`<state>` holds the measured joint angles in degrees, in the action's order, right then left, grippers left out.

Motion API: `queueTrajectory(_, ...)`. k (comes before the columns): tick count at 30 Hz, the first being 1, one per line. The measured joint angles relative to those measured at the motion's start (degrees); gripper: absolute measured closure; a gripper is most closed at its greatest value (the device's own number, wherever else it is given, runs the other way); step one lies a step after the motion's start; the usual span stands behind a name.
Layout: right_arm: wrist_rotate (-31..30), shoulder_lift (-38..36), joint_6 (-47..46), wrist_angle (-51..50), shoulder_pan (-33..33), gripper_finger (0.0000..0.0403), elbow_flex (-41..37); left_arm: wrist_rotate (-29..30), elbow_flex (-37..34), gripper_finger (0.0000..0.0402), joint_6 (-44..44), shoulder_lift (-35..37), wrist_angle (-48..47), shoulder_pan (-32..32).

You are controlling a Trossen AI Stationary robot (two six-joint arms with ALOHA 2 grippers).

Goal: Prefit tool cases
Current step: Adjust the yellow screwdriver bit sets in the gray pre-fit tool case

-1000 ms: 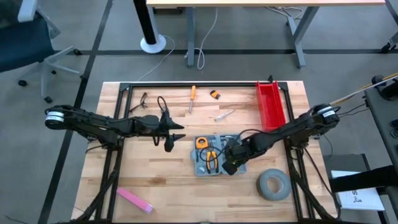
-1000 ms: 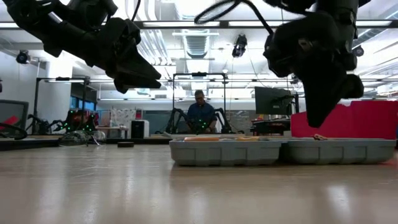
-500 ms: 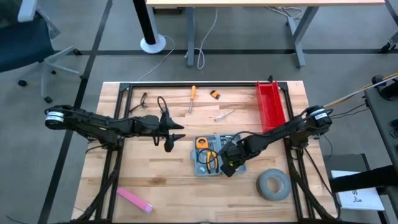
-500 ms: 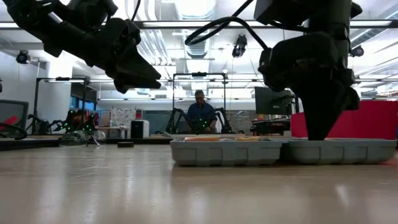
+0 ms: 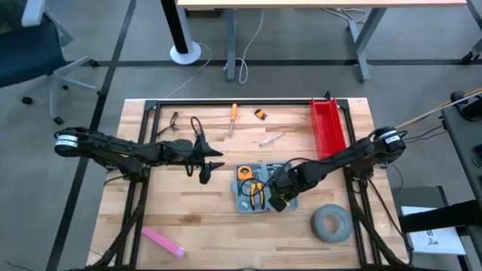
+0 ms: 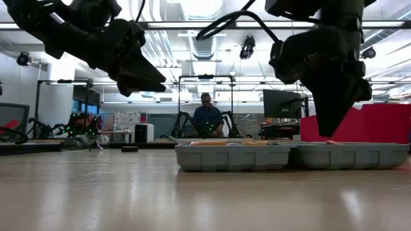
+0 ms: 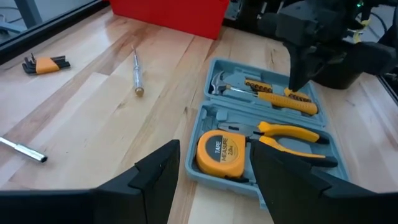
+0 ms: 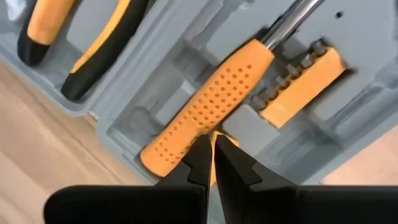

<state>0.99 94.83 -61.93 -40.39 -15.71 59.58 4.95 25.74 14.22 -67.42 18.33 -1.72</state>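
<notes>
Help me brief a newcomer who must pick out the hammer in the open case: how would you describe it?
On the wooden table an open blue-grey tool case lies beside the red bin. In it, past the tape measure and pliers, lies the hammer. Its dotted orange grip and steel head set it apart.

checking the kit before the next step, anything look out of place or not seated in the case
Several tools lie loose outside the tool case: a screwdriver, hex keys and a small driver. The right gripper, shut, hangs over the hammer's handle.
</notes>
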Motion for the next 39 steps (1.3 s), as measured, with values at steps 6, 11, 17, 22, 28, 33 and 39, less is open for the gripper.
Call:
queueTrajectory(6,-1.13,0.18,-0.04,0.00,0.60,0.0401,-0.63,0.00,0.00,0.0198,-0.03,0.00,0.09,0.00)
queueTrajectory(11,1.31,0.78,-0.15,0.23,0.97,0.0401,-1.51,0.00,0.00,0.0198,-0.15,0.00,-0.02,0.00)
queueTrajectory(17,5.51,0.87,-0.63,-0.27,0.84,0.0401,-1.76,0.00,0.00,0.0198,-0.20,0.00,-0.03,0.00)
queueTrajectory(22,5.64,0.87,-1.52,-2.58,0.84,0.0401,-1.76,0.00,0.00,0.0198,-0.20,0.00,-0.08,0.00)
queueTrajectory(28,5.05,0.87,-1.53,-4.67,0.86,0.0401,-1.76,0.00,0.00,0.0198,-0.22,0.00,-0.11,0.00)
queueTrajectory(33,3.76,0.87,-1.44,-4.51,0.86,0.0401,-1.76,0.00,0.00,0.0198,-0.22,0.00,-0.11,0.00)
queueTrajectory(39,3.47,0.87,-0.01,-4.26,1.60,0.0401,-1.76,0.00,0.00,0.0198,-0.24,0.00,-0.11,0.00)
